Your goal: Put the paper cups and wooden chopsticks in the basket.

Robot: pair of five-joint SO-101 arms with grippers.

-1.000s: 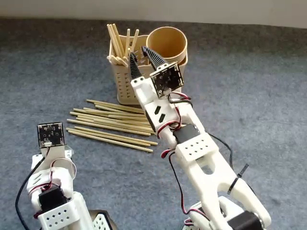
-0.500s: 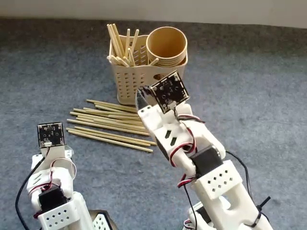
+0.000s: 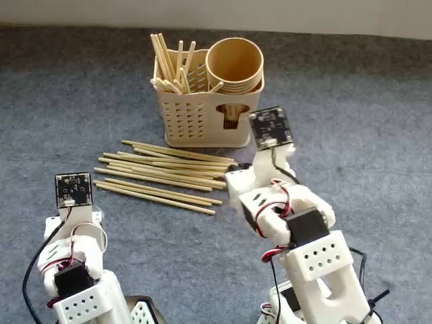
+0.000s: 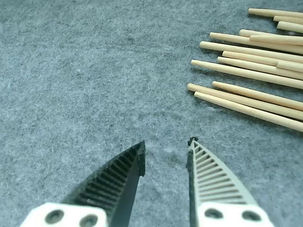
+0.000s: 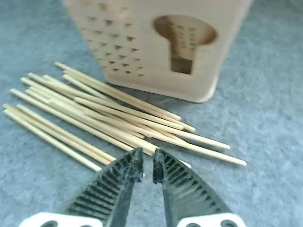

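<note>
**A:** High view first: basket [image 3: 196,125] at the back, cups [image 3: 234,64] stacked inside it, upright chopsticks [image 3: 167,64] packed in beside them.

**B:** And loose chopsticks [image 3: 162,177] lie in a fan on the grey tabletop [image 3: 364,135], just in front of the basket.

**A:** Left wrist view: left end effector [image 4: 165,152] fairly wide, holding nothing, low over bare tabletop, loose chopsticks' ends near.

**B:** Right wrist view: right end effector [image 5: 147,166] narrow, just a slit, empty, tips at the pile's near edge, basket beyond.
</note>
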